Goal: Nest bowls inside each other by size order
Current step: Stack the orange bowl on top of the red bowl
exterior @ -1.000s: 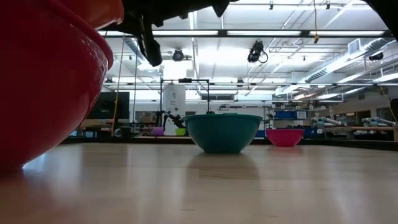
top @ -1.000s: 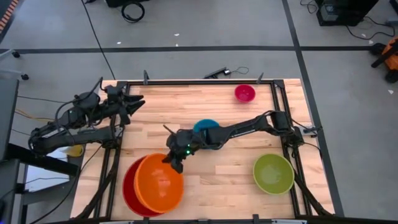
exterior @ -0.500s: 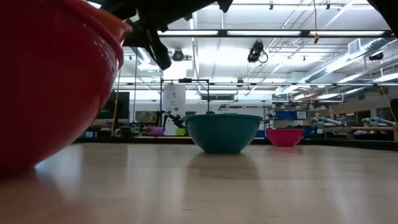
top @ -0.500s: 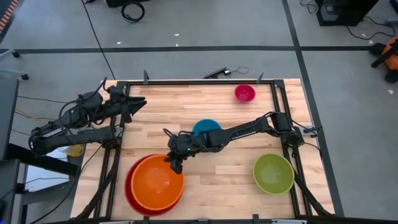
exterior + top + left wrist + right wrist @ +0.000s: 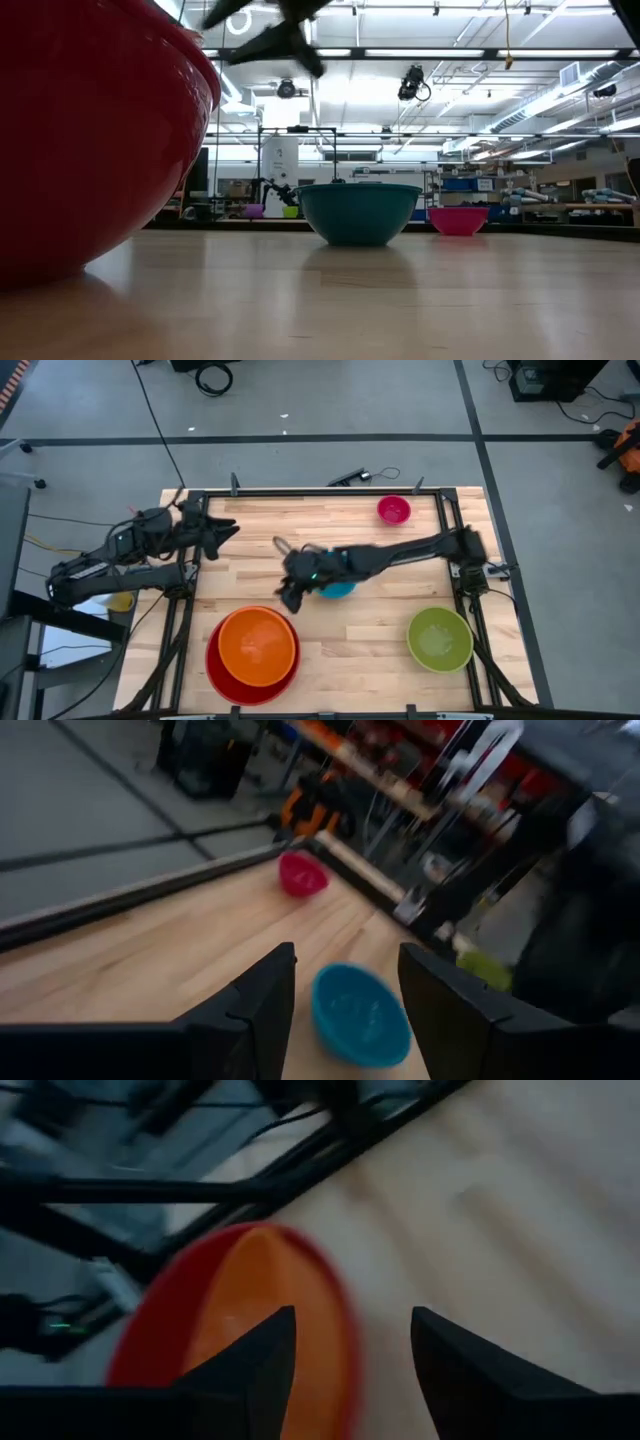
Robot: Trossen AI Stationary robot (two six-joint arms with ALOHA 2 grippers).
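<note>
The orange bowl (image 5: 258,645) sits level inside the red bowl (image 5: 222,672) at the near left; both show in the right wrist view, orange bowl (image 5: 250,1320) within the red bowl's rim (image 5: 160,1300). My right gripper (image 5: 289,598) hovers open just beyond them, touching nothing, its arm crossing over the blue bowl (image 5: 337,589). The blue bowl (image 5: 358,212) stands on its base mid-table. The green bowl (image 5: 439,639) rests near right, the pink bowl (image 5: 394,510) at the far edge. My left gripper (image 5: 222,528) waits open at the far left.
A black frame rail (image 5: 320,490) runs around the wooden table (image 5: 360,650). Bare wood lies between the red bowl and the green bowl. In the low view the red bowl (image 5: 90,140) fills the left side.
My right gripper has opened and let go of the orange bowl, then risen and drawn back toward the far edge and the blue bowl. The orange bowl, earlier tilted on the red bowl's right rim, has dropped level and centred inside it.
</note>
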